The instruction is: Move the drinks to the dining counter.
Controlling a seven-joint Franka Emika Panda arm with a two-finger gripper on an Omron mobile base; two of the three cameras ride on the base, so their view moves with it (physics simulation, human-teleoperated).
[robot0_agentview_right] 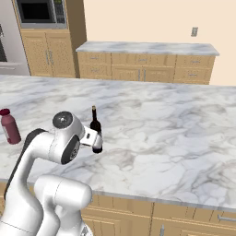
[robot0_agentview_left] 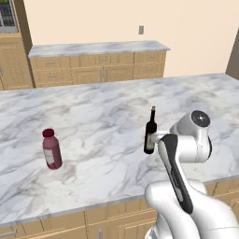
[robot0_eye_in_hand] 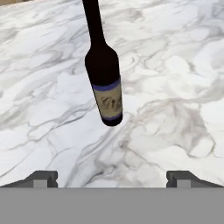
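A tall dark wine bottle (robot0_agentview_left: 150,133) (robot0_agentview_right: 95,129) (robot0_eye_in_hand: 105,87) with a pale label stands upright on the dining counter (robot0_agentview_left: 93,116) (robot0_agentview_right: 161,120) (robot0_eye_in_hand: 175,65), near its front edge. My gripper (robot0_eye_in_hand: 111,177) (robot0_agentview_right: 94,139) is open just in front of the bottle. The fingertips (robot0_eye_in_hand: 43,177) stand wide apart and short of the bottle, with nothing between them. A pink red-capped bottle (robot0_agentview_left: 51,149) (robot0_agentview_right: 10,125) stands upright on the same counter, well to the left of the wine bottle.
A narrower marble worktop (robot0_agentview_left: 93,48) (robot0_agentview_right: 147,47) over wood drawers runs along the back wall. A microwave (robot0_agentview_right: 39,11) sits in tall cabinets at the far left. The counter's front edge (robot0_agentview_left: 70,205) lies close below the arm.
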